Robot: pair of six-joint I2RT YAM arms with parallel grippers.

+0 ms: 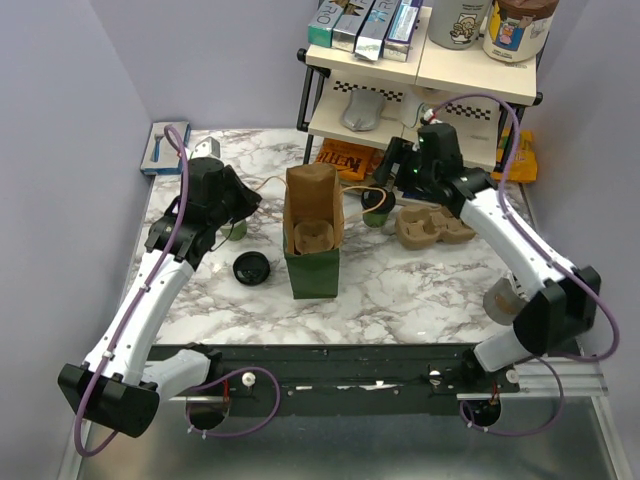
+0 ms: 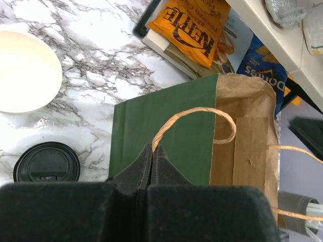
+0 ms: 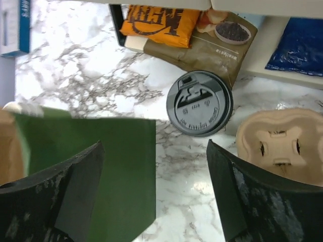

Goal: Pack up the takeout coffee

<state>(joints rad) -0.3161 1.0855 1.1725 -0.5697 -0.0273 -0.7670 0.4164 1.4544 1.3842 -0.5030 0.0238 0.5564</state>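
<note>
the left jaws are shut tight, fingertips [image 2: 145, 166] pressed together. the twine handle [image 2: 202, 111] of the green paper bag [image 2: 161, 136] runs right in between the tips, so they appear to pinch it. the bag stands upright in the middle of the marble desk [image 1: 400, 290], mouth open, with 1 brown pulp carrier [image 1: 312, 237] sitting inside it.

the right jaws are spread wide with nothing between them. they hang above the desk just right of the bag. straight ahead of them in the right wrist view stands the lidded cup [image 3: 199, 103], its black lid pressed on. it is upright on the desk between the bag and a 2nd pulp carrier [image 3: 280, 146], close to the foot of the shelf rack [image 1: 370, 75].

a 2nd dark-green cup, the open cup [image 2: 22, 70], stands left of the bag beside the left jaws, its cream inside showing. its loose lid [image 2: 47, 162] lies flat on the desk, near the cup but apart from it, and just left of the bag.

an orange chip packet [image 2: 194, 27] and a blue one [image 3: 303, 45] lie under the rack.
</note>
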